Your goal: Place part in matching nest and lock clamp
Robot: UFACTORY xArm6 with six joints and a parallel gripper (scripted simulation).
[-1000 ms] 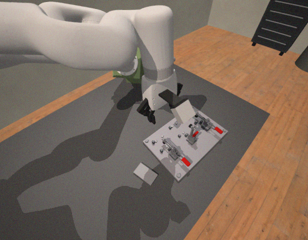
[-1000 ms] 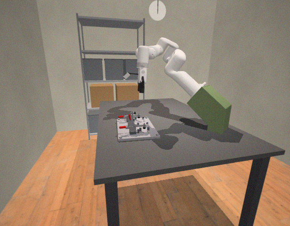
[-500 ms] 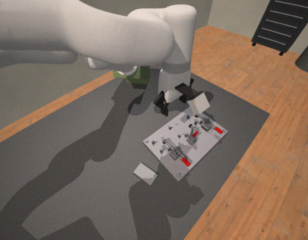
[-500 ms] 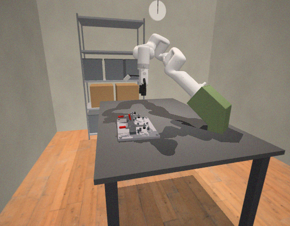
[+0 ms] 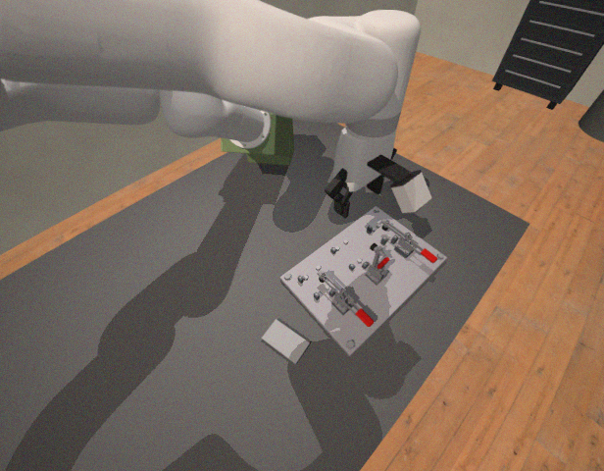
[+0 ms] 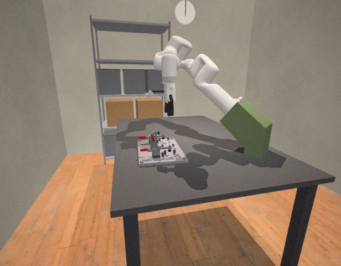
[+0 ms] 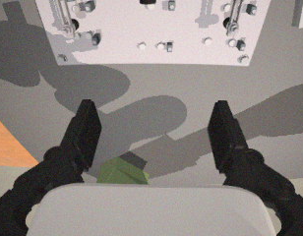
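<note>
Gripper (image 5: 359,188) high above table (image 5: 140,304), fingers spread wide with nothing between them, flat grey part (image 5: 285,340) on table just beside fixture plate (image 5: 312,274), well apart from fingers, toward 7 o'clock in top view

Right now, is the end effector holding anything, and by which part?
Nothing is held: the end effector is open and empty, and the part lies on the table beside the fixture.

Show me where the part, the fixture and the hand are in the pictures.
Part (image 5: 284,340): top view, middle of its upper face.
Fixture (image 5: 312,263): top view, bare area of the plate.
Hand (image 7: 154,133): wrist view, midway between the open fingertips; it holds nothing.
</note>
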